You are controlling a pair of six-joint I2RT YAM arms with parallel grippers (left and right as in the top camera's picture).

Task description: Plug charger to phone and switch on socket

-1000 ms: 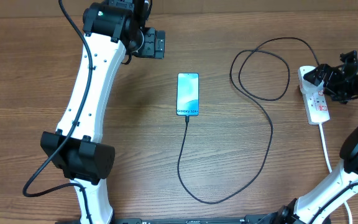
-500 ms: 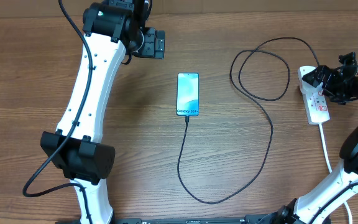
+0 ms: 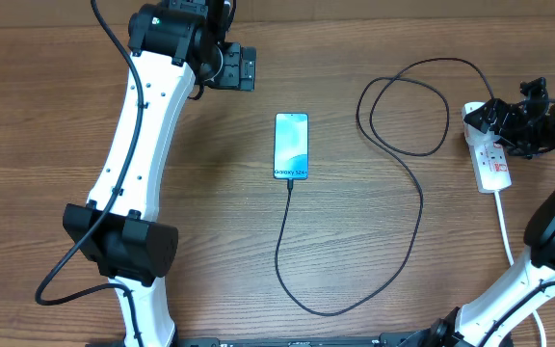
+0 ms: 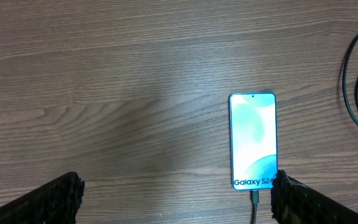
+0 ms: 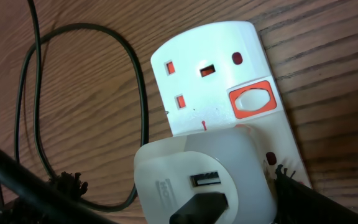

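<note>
The phone (image 3: 292,146) lies flat mid-table with its light blue screen lit. In the left wrist view the phone (image 4: 252,140) has the charger's connector (image 4: 254,199) in its near end. The black charger (image 3: 420,202) loops across the table to a white adapter (image 5: 204,180) seated in the socket (image 3: 492,164). My right gripper (image 3: 505,120) hovers over the socket's far end, open, its fingertips (image 5: 291,193) either side of the adapter without touching it. A red-framed switch (image 5: 250,101) shows on the socket (image 5: 210,56). My left gripper (image 3: 242,67) stands open, far left of the phone.
A thick white cord (image 3: 504,226) runs from the socket toward the table's front, beside the right arm's base. The charger's loops (image 3: 403,106) lie between phone and socket. The left arm (image 3: 138,145) spans the table's left side.
My right gripper has shifted slightly toward the far end of the socket. Left arm, phone and cable have not moved.
</note>
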